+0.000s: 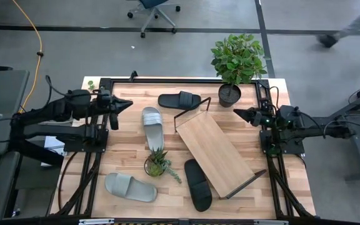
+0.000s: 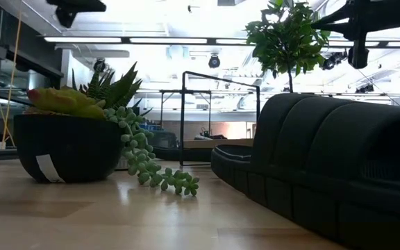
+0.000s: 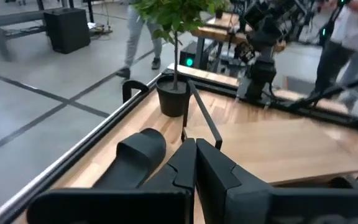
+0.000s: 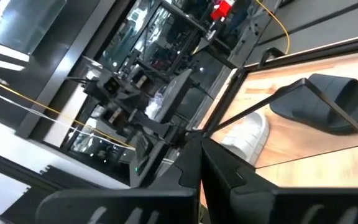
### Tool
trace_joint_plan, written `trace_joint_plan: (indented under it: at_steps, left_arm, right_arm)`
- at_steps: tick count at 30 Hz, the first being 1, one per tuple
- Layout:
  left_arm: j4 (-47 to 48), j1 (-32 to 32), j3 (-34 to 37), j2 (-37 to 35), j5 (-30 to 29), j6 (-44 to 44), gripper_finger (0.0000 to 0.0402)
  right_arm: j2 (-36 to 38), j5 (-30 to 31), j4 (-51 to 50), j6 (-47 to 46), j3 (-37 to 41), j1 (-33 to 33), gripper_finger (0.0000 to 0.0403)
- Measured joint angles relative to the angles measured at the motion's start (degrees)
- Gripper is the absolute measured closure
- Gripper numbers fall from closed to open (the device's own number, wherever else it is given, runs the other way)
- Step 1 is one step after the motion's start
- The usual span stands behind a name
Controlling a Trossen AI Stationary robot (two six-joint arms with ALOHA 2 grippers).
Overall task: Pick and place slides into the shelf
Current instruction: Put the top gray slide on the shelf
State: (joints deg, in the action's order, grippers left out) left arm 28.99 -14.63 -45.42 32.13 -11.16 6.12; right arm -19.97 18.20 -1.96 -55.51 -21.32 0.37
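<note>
The shelf point(image 1: 214, 149), a slanted light-wood board on a black wire frame, stands mid-table with nothing on it. One black slide point(image 1: 179, 100) lies at the far side and shows in the left wrist view point(image 3: 135, 152). The other black slide point(image 1: 197, 184) lies near the shelf's near end. One grey slide point(image 1: 152, 124) lies left of the shelf; the other point(image 1: 130, 187) lies near the front left. My left gripper point(image 1: 129, 104) is shut and empty above the table's far left. My right gripper point(image 1: 235, 113) is shut and empty above the far right.
A tall potted plant point(image 1: 236, 62) stands at the far right corner. A small succulent in a dark bowl point(image 1: 159, 164) sits between the grey slides. Black frame rails point(image 1: 99, 156) run along both table sides. A person point(image 3: 138, 31) walks beyond the table.
</note>
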Motion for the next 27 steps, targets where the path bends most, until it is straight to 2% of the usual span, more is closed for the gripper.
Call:
trace_joint_plan:
  at_steps: [5,9,19,27]
  left_arm:
    - [0.7,-0.8,-6.2,8.5,-2.8,-10.1,0.0401]
    - [6.5,-7.3,-10.9,13.4,-2.0,-12.4,0.0401]
    - [6.6,-30.7,-12.5,21.4,23.2,-18.9,0.0401]
    - [7.6,-41.8,-12.5,30.3,40.5,-24.4,0.0401]
  right_arm:
    - [-1.0,0.0,0.0,-0.2,0.0,0.0,0.0403]
    - [-1.0,0.0,0.0,-1.0,0.0,0.0,0.0403]
    - [-1.0,0.0,0.0,0.2,0.0,0.0,0.0403]
    - [-1.0,0.0,-0.8,0.5,0.0,0.0,0.0403]
